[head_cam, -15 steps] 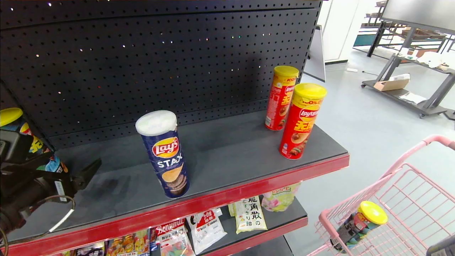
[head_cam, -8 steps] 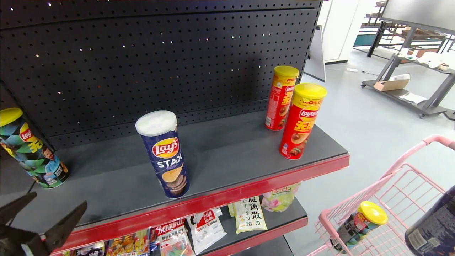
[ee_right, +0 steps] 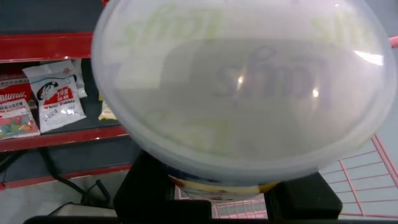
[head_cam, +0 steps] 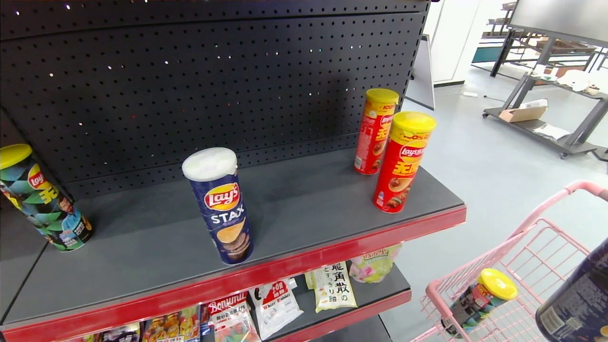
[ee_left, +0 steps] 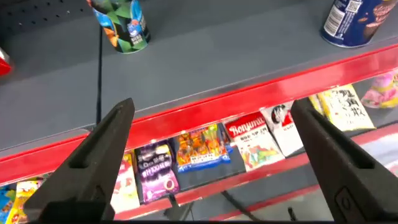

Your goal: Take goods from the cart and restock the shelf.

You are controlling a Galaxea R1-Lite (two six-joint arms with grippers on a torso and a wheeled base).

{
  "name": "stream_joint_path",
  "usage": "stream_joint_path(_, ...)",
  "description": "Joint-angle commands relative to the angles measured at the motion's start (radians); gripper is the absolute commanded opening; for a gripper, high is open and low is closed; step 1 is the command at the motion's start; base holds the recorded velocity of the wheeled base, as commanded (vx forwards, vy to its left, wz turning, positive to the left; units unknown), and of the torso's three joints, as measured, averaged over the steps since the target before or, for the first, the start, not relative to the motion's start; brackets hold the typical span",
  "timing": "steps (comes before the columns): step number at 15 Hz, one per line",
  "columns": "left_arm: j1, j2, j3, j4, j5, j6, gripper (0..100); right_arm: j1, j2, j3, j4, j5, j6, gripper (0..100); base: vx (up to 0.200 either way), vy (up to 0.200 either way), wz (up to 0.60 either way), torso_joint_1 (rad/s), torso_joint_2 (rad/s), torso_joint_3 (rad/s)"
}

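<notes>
Dark can (head_cam: 574,304) at the near right, cut off by the picture's edge, only part of its body showing; snack packets (head_cam: 275,306) beneath, their tops hidden behind the red shelf edge (head_cam: 285,271).

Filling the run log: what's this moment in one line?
left pincer: open, empty | right pincer: shut on dark blue can near cart | yellow-lidded can: in cart

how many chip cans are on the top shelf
4: green can far left, blue can front centre, rear red can and front red can at right end.
</notes>
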Motion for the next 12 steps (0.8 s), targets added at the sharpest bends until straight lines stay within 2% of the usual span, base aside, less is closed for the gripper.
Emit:
stream_joint_path(1, -0.002, -0.056, 0.016, -0.005, 0.006, 0.003, 100, 0.0, -0.004, 0.006, 0.001, 0.001, 0.0, 0, 0.0, 0.0, 0.6, 0.002, 0.0, 0.002)
stream_joint_path(3, -0.004, -0.061, 0.028, -0.005, 0.003, 0.038, 100, 0.0, -0.003, 0.009, 0.001, 0.002, 0.002, 0, 0.0, 0.0, 0.6, -0.005, 0.0, 0.007)
stream_joint_path(7, -0.004, -0.061, 0.04, -0.005, 0.001, 0.04, 100, 0.0, -0.003, 0.009, 0.001, 0.005, 0.005, 0, 0.0, 0.0, 0.6, 0.005, 0.0, 0.0)
stream_joint_path(9, -0.004, -0.073, 0.048, -0.004, 0.001, 0.04, 100, 0.0, 0.009, -0.017, -0.007, 0.06, 0.002, 0, 0.0, 0.0, 0.0, 0.0, 0.0, 0.0)
stream_joint_path(11, -0.005, -0.108, 0.071, 0.001, 0.0, 0.04, 100, 0.001, 0.097, -0.099, -0.039, 0.117, -0.001, 0, 0.0, 0.0, 0.0, 0.0, 0.0, 0.0)
stream_joint_path(12, -0.007, -0.143, 0.099, 0.002, 0.0, 0.04, 100, 0.012, 0.236, -0.215, -0.093, 0.185, 0.0, 0, 0.0, 0.0, 0.0, 0.0, 0.0, 0.0)
